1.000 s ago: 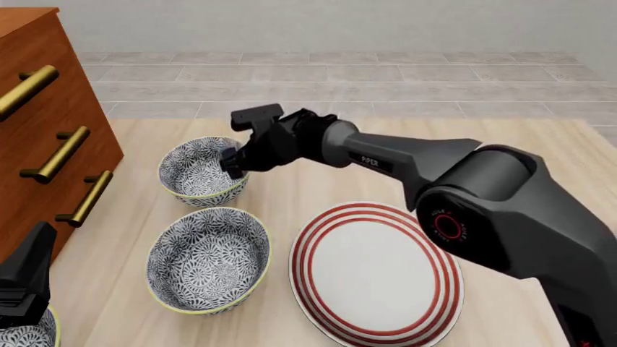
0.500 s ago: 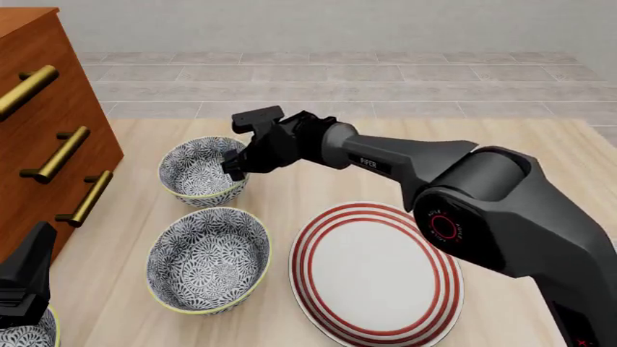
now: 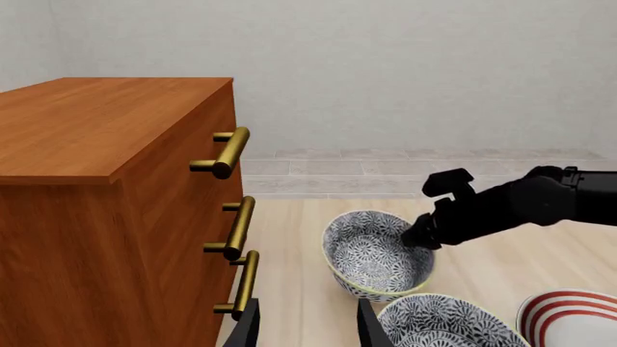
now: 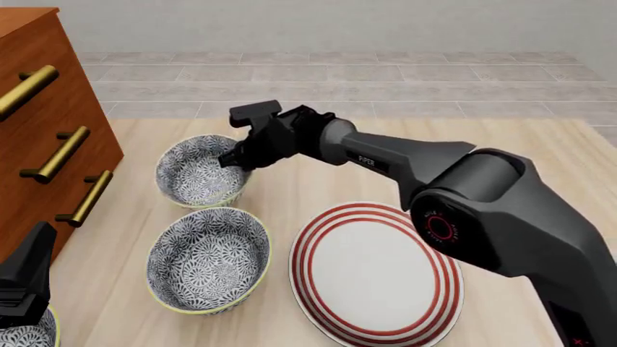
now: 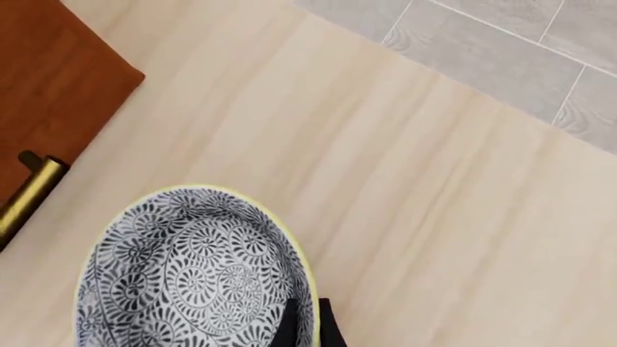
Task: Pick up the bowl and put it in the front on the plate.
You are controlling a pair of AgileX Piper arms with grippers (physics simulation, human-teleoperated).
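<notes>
The bowl (image 4: 196, 172), blue-grey floral with a pale yellow rim, is the far one on the left of the table. My right gripper (image 4: 235, 160) is shut on its right rim, and the bowl tips slightly with that side raised. The right wrist view shows the bowl (image 5: 188, 271) with the fingertips (image 5: 306, 327) pinching its rim. The bowl (image 3: 374, 253) also appears in the left wrist view. The plate (image 4: 378, 271), white with red rings, lies flat at the front right. My left gripper (image 3: 308, 329) is open and holds nothing, low at the front left (image 4: 29, 278).
A second identical bowl (image 4: 209, 259) stands in front of the gripped one, just left of the plate. A third bowl (image 4: 27, 337) shows at the bottom left corner under my left gripper. A wooden dresser (image 4: 39, 108) with brass handles lines the left edge.
My right gripper has risen slightly with the bowl's rim in it, tilting the bowl's right side up. The left arm has not moved.
</notes>
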